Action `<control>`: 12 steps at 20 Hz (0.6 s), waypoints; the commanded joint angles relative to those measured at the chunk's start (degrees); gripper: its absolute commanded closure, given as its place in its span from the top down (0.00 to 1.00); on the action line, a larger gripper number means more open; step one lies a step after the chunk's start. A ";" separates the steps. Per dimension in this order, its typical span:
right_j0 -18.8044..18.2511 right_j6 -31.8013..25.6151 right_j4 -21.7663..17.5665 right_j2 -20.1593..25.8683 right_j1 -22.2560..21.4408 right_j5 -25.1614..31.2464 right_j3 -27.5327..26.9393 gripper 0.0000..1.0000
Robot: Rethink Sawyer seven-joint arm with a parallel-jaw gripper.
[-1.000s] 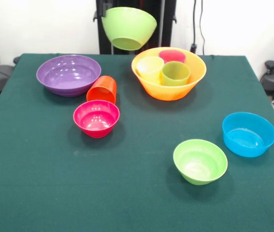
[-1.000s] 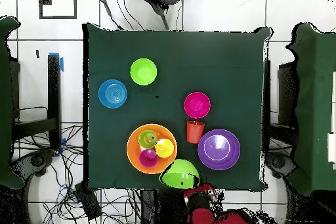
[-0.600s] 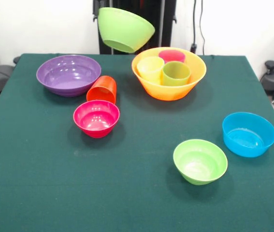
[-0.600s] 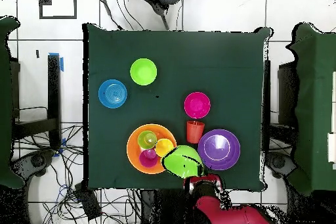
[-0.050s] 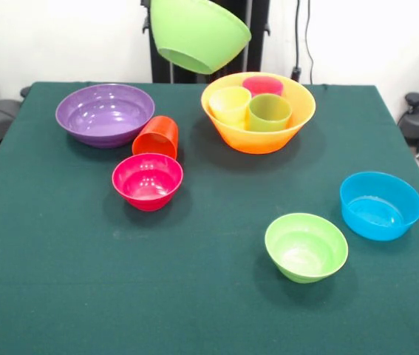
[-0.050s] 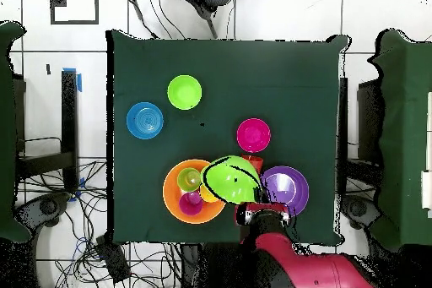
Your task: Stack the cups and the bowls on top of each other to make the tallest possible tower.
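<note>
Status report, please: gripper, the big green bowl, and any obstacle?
Gripper carrying large light-green bowl, tilted, in the air. Large orange bowl holds three cups. Orange-red cup lies beside the pink-red bowl, clear.

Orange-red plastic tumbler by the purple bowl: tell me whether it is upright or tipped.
Tipped. In the front view the orange-red plastic tumbler lies on its side, its open mouth toward the small pink-red bowl.

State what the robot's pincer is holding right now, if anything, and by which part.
The large light-green glossy plastic bowl hangs tilted in the air, evidently held at its far rim, but the pincer itself is hidden, so the exact hold cannot be told.
</note>
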 commanded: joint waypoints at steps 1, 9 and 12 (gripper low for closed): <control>-6.09 -7.91 11.27 20.74 -4.43 6.46 4.49 0.00; -11.76 -2.25 18.42 27.76 -1.79 11.79 1.75 0.00; -6.58 -0.42 14.15 19.76 2.86 13.49 -0.20 0.00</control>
